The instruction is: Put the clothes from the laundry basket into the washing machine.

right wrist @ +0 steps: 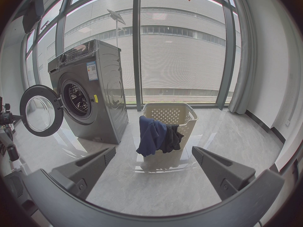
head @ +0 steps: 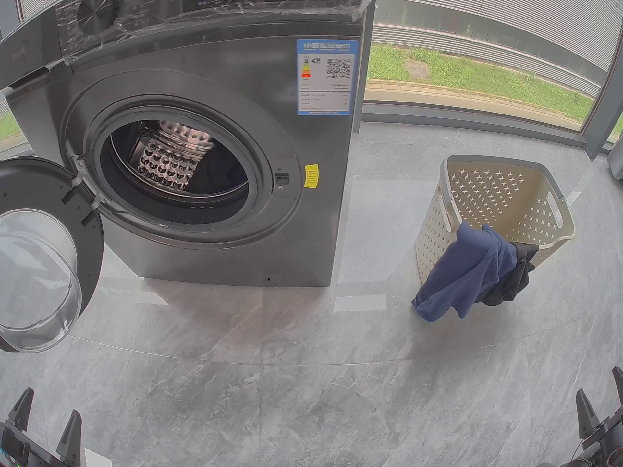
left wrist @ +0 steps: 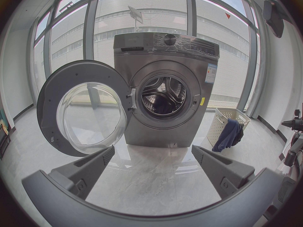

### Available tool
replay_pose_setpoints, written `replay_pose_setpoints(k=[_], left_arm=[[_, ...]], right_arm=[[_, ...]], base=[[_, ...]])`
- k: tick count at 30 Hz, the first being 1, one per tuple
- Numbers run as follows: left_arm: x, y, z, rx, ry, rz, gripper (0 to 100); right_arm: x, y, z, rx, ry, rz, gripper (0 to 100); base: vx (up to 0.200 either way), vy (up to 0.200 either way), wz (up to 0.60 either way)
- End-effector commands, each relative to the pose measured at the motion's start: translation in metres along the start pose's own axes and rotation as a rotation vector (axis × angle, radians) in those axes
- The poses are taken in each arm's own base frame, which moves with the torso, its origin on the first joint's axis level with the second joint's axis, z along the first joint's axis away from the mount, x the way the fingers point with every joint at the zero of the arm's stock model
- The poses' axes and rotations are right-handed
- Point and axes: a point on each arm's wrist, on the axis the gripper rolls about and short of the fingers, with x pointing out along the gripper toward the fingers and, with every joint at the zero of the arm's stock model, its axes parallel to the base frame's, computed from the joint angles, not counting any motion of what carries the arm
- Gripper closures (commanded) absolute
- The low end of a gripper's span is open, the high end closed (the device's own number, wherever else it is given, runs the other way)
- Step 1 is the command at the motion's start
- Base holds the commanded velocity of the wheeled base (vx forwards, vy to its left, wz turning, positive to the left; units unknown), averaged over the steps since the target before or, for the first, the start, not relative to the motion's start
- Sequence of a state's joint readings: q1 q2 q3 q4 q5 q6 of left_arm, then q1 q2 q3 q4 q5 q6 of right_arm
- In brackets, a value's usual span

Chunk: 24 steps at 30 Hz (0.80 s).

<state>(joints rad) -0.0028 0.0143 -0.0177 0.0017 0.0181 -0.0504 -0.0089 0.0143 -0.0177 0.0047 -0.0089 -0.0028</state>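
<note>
washing machine [head: 285, 98] fills the 10 to 12 o'clock part of the head view, standing on grey floor [head: 292, 371]. its door [head: 45, 254] is swung wide toward 9 o'clock and the drum [head: 172, 160] is open with something dark low inside, can't tell what.

laundry basket [head: 500, 161] stands at 2 o'clock, apart from the machine's right side. blue garment [head: 468, 270] is draped over the basket's near rim and hangs down the outside almost to the floor. smaller dark garment [head: 514, 280] hangs just beside it on the same rim, touching it.

left pincer [head: 50, 402] sits at 7 o'clock and right pincer [head: 598, 379] at 5 o'clock. both have fingers spread apart with nothing between them, well away from the clothes.

step looks like the very start: no pick made yet. next move likely calls for the right arm, nearer the basket, to go toward 2 o'clock and pinch the blue cloth up at the rim so it lifts free without tipping the basket.
</note>
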Motion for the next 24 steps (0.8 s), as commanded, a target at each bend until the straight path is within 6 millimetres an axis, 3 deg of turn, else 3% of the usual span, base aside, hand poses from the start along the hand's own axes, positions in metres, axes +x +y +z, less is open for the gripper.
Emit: replay_pose_setpoints(k=[1, 21, 24], left_arm=[[0.0003, 0.0002, -0.0047, 0.000, 0.005, 0.000, 0], [0.0003, 0.0002, -0.0047, 0.000, 0.005, 0.000, 0], [0.0003, 0.0002, -0.0047, 0.000, 0.005, 0.000, 0]], right_arm=[[0.0002, 0.0000, -0.0052, 0.000, 0.003, -0.001, 0], [0.0002, 0.0000, -0.0052, 0.000, 0.003, -0.001, 0], [0.0002, 0.0000, -0.0052, 0.000, 0.003, -0.001, 0]], base=[[0.000, -0.200, 0.00], [0.000, -0.200, 0.00], [0.000, 0.000, 0.00]])
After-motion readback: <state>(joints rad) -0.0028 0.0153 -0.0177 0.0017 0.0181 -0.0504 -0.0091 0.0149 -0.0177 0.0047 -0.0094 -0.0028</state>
